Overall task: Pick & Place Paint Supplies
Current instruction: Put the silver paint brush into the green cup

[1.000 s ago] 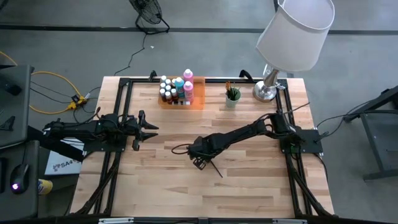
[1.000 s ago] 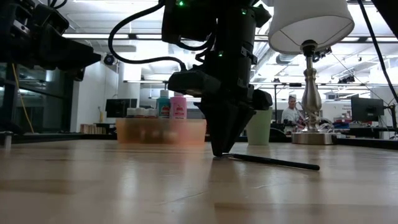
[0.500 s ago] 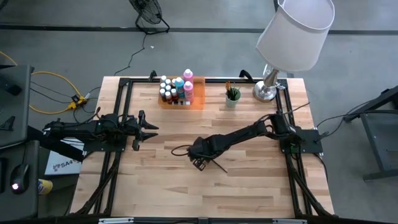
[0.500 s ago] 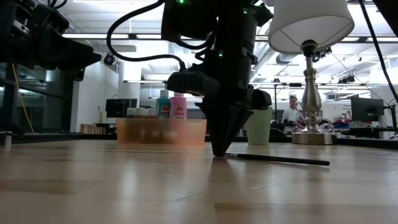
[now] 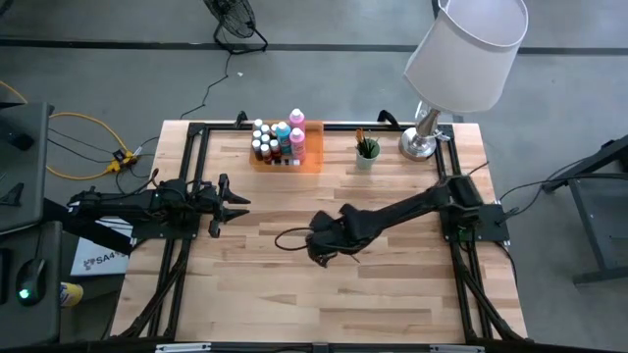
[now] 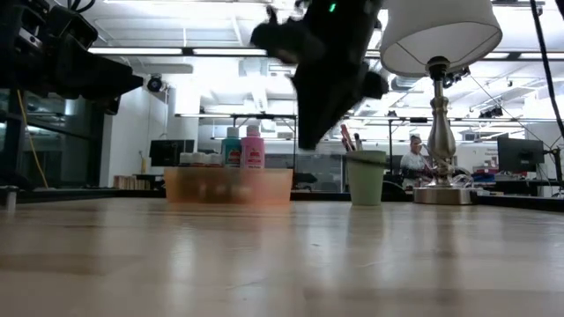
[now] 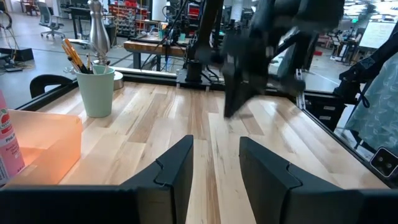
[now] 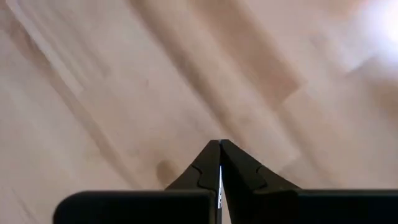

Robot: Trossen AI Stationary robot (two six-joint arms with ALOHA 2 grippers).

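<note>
My right gripper hangs shut above the table's middle, its tip well off the wood. The thin dark paintbrush no longer shows on the table. A short dark streak under the gripper seems to be it. Small white-capped paint bottles stand in the orange tray at the far edge. More brushes stand in the pale green cup. My left gripper waits open at the table's left. My right gripper is shut on the paintbrush, but blur and the gripper's own body hide the place of contact. Its wrist view shows only the closed fingertips over bare wood. The fingers slant steeply down. The brush is off the table.
A lamp with a wide white shade stands at the far right corner, beside the cup. A black frame runs round the table's edges. Bare wood lies across the middle and near side.
My right gripper stood with its tip on the table at one end of the paintbrush. The brush's free end swung a little on the wood. The gripper has then risen quickly and tipped, and the brush has left the table with it.
</note>
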